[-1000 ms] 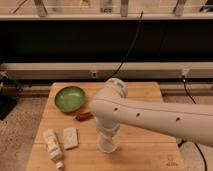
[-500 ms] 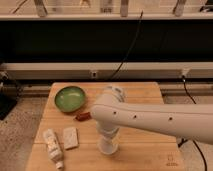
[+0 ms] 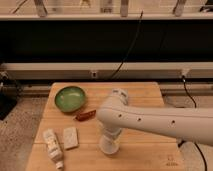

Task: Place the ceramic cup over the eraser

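Observation:
The white ceramic cup (image 3: 109,146) stands on the wooden table (image 3: 145,95) near its front edge, at the middle. My gripper (image 3: 110,134) hangs straight down from the large white arm and hovers above the cup, covering its upper part. The arm reaches in from the right. The black eraser does not show; it is hidden or out of view.
A green bowl (image 3: 70,98) sits at the back left. A reddish-brown elongated item (image 3: 85,115) lies just left of the arm. A pale flat slab (image 3: 70,137) and a white tube-like bottle (image 3: 52,146) lie at the front left. Cables hang behind the table.
The arm's upper joint has shifted a little from side to side. The gripper has come down, while the cup stays at about the same spot on the table.

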You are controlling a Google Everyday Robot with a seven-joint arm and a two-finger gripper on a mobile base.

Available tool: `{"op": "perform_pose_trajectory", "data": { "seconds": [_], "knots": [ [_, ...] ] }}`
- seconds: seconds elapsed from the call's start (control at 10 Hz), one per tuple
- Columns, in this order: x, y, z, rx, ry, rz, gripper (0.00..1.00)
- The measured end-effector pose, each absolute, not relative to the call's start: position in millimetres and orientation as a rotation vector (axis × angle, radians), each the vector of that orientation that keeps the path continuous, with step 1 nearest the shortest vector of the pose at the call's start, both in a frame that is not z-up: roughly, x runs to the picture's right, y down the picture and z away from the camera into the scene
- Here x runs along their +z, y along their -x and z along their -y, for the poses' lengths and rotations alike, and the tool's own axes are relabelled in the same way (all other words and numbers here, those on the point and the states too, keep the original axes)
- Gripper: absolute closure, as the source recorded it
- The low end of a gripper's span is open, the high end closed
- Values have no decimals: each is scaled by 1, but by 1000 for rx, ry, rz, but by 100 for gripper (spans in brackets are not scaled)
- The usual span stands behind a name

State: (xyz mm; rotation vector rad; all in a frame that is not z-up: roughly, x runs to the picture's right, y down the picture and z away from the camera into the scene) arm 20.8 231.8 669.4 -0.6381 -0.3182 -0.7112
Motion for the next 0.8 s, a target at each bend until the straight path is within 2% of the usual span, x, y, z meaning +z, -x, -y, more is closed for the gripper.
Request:
{"op": "perform_pose_trajectory", "data": {
  "seconds": [0.1,0.2,0.4,0.8],
  "knots": [
    [674,-22,-234,-711,642,317,24],
    [677,-23,-236,-710,648,318,21],
    [683,-29,-240,-707,659,319,20],
    [672,-29,-229,-689,650,318,21]
  ]
}}
